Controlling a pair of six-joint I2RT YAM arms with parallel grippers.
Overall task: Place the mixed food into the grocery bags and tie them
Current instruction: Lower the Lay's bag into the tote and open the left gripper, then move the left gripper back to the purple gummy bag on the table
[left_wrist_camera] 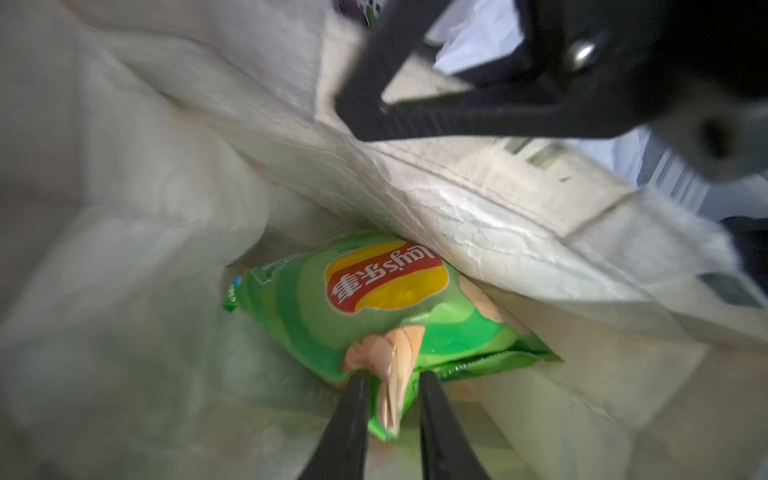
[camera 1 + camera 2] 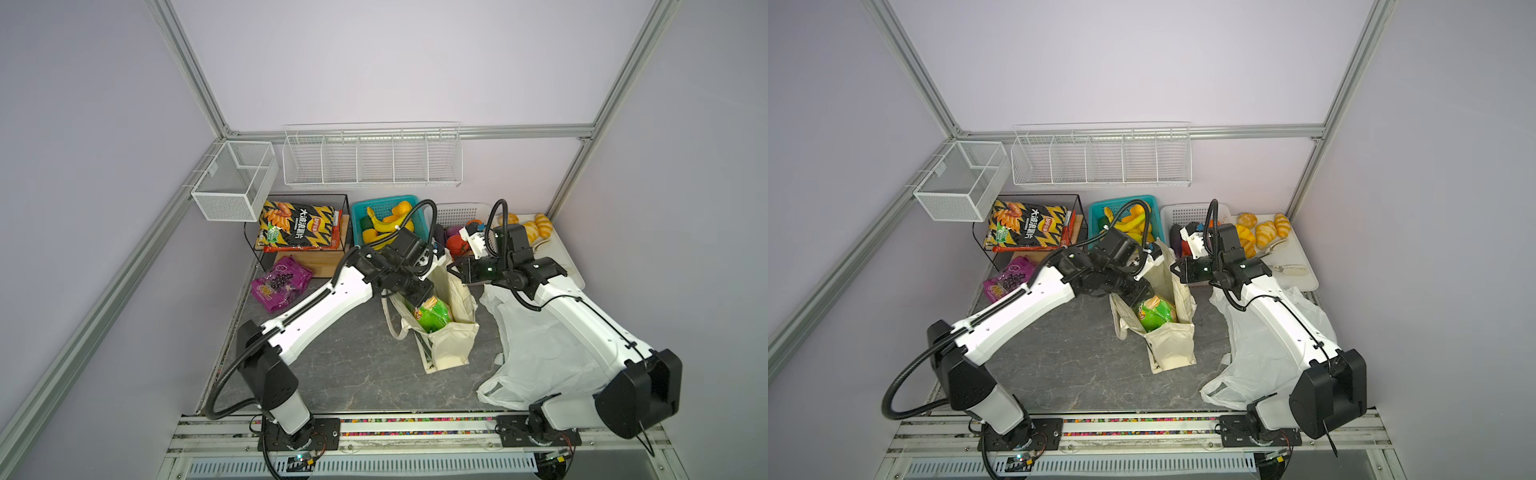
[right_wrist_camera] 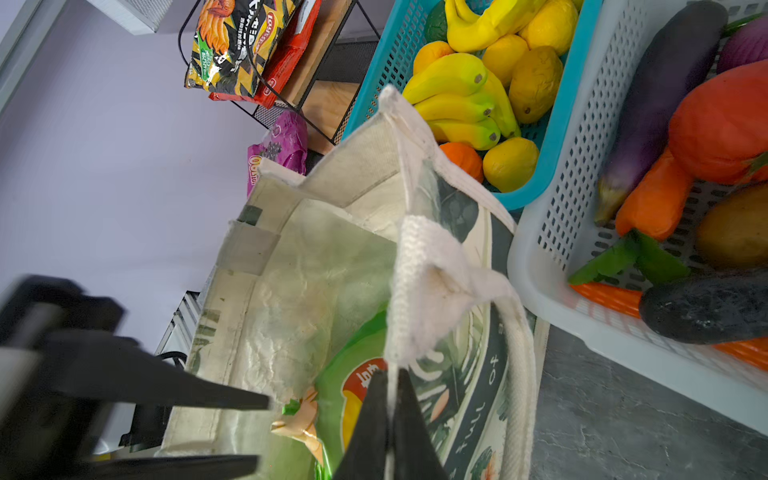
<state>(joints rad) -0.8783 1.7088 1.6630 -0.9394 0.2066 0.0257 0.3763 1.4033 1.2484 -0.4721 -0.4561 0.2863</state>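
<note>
The cream canvas tote (image 2: 451,345) (image 2: 1173,345) stands open mid-table with the green Lay's packet (image 2: 432,316) (image 1: 374,299) inside. My left gripper (image 2: 419,297) (image 1: 395,376) reaches into the tote's mouth, open, its fingers either side of the packet's crumpled corner without pinching it. My right gripper (image 2: 453,268) (image 3: 388,372) is shut on the tote's rim by the rope handle (image 3: 519,374), holding that side up. The purple snack packet (image 2: 280,289) (image 3: 278,145) lies at the left. Tomato (image 3: 723,124), purple onion (image 3: 744,41) and dark piece (image 3: 706,307) sit in the white basket (image 3: 561,208). The white plastic bag (image 2: 536,353) lies under my right arm.
A black wire rack holds the black-and-yellow chip bag (image 2: 297,226) at the back left. The teal basket (image 2: 357,224) of bananas and oranges stands right behind the tote. Bread rolls (image 2: 1264,232) lie on a tray at the back right. White wire baskets hang on the walls.
</note>
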